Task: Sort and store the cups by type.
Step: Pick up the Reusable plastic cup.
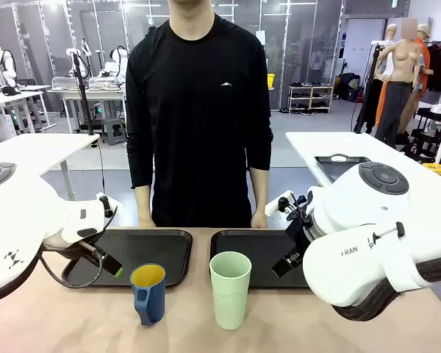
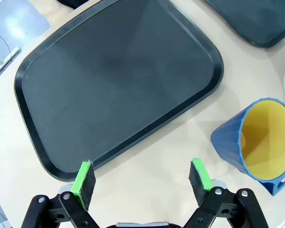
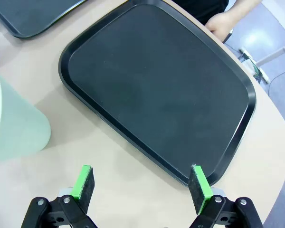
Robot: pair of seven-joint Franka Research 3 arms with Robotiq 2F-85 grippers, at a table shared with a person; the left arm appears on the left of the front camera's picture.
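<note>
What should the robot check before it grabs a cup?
1. Left claw open: ok.
2. Right claw open: ok.
3. Blue mug upright on the table: ok.
4. Green tumbler upright on the table: ok.
5. Left tray and right tray have room: ok.
6. Person's hand off the right tray: ok.

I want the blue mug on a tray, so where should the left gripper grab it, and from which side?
Probably the rim, from above: one finger inside the open yellow mouth, one outside, on the wall of the blue mug nearest the left tray. It stands upright, its handle faces the robot, and the green tumbler stands close on its other side.
</note>
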